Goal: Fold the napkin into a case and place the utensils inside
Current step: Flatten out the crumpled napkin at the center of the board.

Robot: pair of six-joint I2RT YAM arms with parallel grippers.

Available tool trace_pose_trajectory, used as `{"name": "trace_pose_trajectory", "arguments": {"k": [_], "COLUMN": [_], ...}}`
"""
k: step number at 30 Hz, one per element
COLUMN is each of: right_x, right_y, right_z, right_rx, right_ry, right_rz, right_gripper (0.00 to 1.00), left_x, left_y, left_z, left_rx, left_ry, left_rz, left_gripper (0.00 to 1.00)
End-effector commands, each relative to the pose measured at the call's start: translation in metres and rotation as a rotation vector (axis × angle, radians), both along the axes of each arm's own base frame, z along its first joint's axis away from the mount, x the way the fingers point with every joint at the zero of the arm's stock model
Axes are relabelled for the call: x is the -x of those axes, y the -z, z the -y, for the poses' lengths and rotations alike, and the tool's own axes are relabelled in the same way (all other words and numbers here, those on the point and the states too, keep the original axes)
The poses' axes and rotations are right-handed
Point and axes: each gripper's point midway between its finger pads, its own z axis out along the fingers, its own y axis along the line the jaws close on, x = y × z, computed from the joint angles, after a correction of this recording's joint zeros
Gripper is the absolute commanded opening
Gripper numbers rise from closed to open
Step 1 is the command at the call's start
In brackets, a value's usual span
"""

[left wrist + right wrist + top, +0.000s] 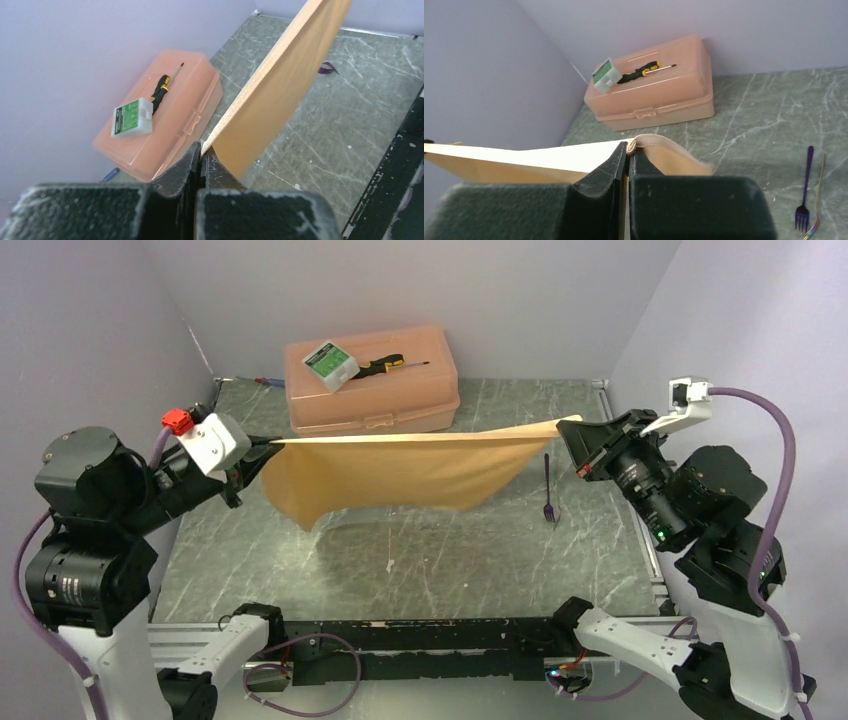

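Left gripper (201, 149) and right gripper (628, 148) each pinching a napkin (400, 470) corner, green label on small white box (330, 364) unreadable

The napkin (400, 468) was seen as soft, faintly shiny peach cloth, the box (400, 400) as smooth translucent plastic, the fork (548, 485) as glossy purple-sheened metal, and the tabletop (450, 560) as matt, marble-patterned.

light: bright, even, diffuse, from above | shadows: one soft, faint patch on the table (480, 560) under the napkin (400, 468) | glare: dull sheen across that surface | focus: top view sharp; wrist views soft and blurred along the near bottom edge
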Motion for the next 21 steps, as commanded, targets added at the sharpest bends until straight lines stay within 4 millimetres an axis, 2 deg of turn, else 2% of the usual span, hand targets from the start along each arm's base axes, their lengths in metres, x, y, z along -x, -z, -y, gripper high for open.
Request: {"name": "trace_pose_trajectory", "arguments": {"k": [1,3,6,11,14,17,21], "right_x": [0.006,-0.002,-0.023,-0.066,-0.091,-0.118,-0.152], "right_y": [0.012,0.021,0.051,0.114,0.139,0.163,0.195], "right_z": [0.042,0.041,0.036,0.021,0.016,0.016,0.027], "right_rx": [0.063,0.075,0.144,0.301,0.362,0.384,0.338], "right_ry": [0.159,0.19,0.26,0.371,0.424,0.452,0.454], "right_rz": [-0.043,-0.08,-0.174,-0.297,-0.303,-0.307,-0.348], "right_gripper": [0.0,0.0,0.0,0.0,0.0,0.0,0.0], "left_x": [-0.003,-0.013,-0.039,-0.093,-0.13,-0.167,-0.203], "left_y": [0.017,0.032,0.056,0.103,0.133,0.159,0.185], "left_z": [-0.017,-0.021,-0.03,-0.045,-0.048,-0.039,-0.018], "left_rx": [-0.012,-0.028,-0.06,-0.118,-0.158,-0.267,-0.347], "left_ry": [-0.101,-0.123,-0.174,-0.257,-0.291,-0.304,-0.291], "left_rz": [-0.063,-0.077,-0.1,-0.124,-0.128,-0.077,-0.033], "left_gripper": [0.03,0.03,0.03,0.03,0.03,0.03,0.03]}}
